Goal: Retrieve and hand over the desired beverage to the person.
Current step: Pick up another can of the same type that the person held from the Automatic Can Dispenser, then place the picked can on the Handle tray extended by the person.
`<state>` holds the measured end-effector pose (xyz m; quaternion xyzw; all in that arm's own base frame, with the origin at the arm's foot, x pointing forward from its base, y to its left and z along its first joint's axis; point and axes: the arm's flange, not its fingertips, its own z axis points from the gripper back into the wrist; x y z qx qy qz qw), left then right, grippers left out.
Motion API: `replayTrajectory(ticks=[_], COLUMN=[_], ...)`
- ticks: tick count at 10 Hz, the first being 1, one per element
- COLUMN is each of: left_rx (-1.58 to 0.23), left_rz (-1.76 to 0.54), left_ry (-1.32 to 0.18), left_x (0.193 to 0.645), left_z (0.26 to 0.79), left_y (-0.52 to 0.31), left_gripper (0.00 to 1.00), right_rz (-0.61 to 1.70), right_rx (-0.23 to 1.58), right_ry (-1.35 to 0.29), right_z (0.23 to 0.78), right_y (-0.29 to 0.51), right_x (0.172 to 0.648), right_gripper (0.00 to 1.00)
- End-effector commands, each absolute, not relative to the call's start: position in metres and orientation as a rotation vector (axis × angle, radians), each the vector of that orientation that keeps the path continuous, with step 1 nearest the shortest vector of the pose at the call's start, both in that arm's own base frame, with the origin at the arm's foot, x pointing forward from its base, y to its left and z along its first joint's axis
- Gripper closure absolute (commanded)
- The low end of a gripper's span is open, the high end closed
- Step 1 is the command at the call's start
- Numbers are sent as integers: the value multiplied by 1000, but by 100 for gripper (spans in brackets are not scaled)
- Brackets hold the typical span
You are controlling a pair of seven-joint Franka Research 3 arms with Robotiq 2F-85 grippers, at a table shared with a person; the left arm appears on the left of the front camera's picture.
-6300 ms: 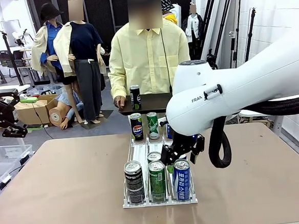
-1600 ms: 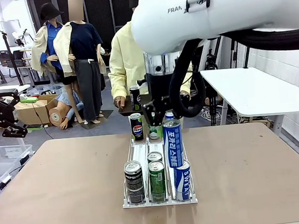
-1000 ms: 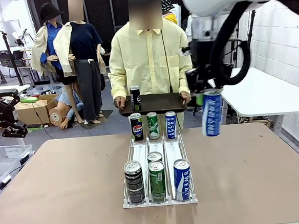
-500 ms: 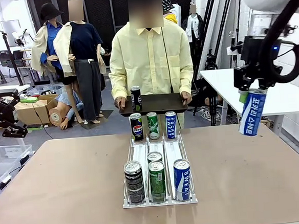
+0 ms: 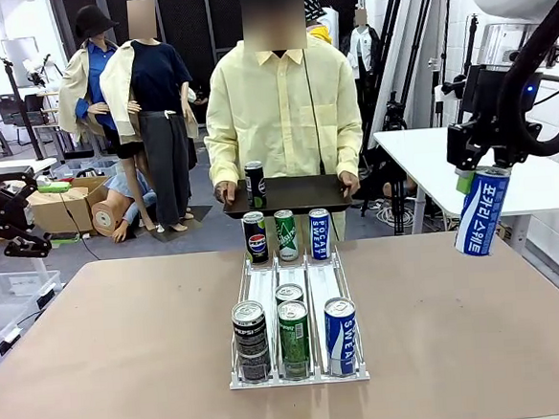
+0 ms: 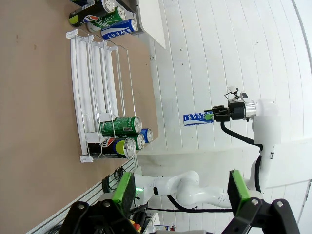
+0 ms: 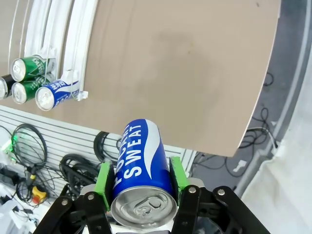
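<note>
**Front view and wrist views: blue can held high at the right, not yet handed over**

Front view: a tall blue-and-white aluminium can (image 5: 481, 211) is clamped at its upper end by the right end effector (image 5: 479, 170), high above the brown worktop (image 5: 126, 345) at its right side. The long axis is close to vertical, slightly tilted, the free end pointing down. It is well apart from the person in the pale-yellow shirt (image 5: 280, 104), who holds a black tray (image 5: 293, 194) carrying one dark can behind the white wire rack (image 5: 296, 371). A long reach toward the tray is judged necessary; a swing of the hanging can could strike the cans at the rack's far end or the tray.

Left wrist view: the left end effector (image 6: 180, 192) is seen with green pads spread wide and nothing between them.

Right wrist view: the can's silver end faces the camera between the green pads. Little of the can is gripped, so slipping is judged possible.
</note>
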<state>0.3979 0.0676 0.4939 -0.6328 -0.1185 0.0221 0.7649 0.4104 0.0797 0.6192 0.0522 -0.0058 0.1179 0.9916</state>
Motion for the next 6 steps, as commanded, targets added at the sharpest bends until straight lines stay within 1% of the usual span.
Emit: replayTrajectory(ticks=[1,6], left_rx=[-1384,-1384], left_rz=[48,48], left_ry=[-266,-266], left_x=[396,396], left_z=[496,496], left_y=[68,68], left_gripper=[0,0], right_rz=[235,235], right_rx=[106,106], right_ry=[-16,-16], right_z=[620,620], right_y=[79,79], right_x=[412,412], right_gripper=[100,100])
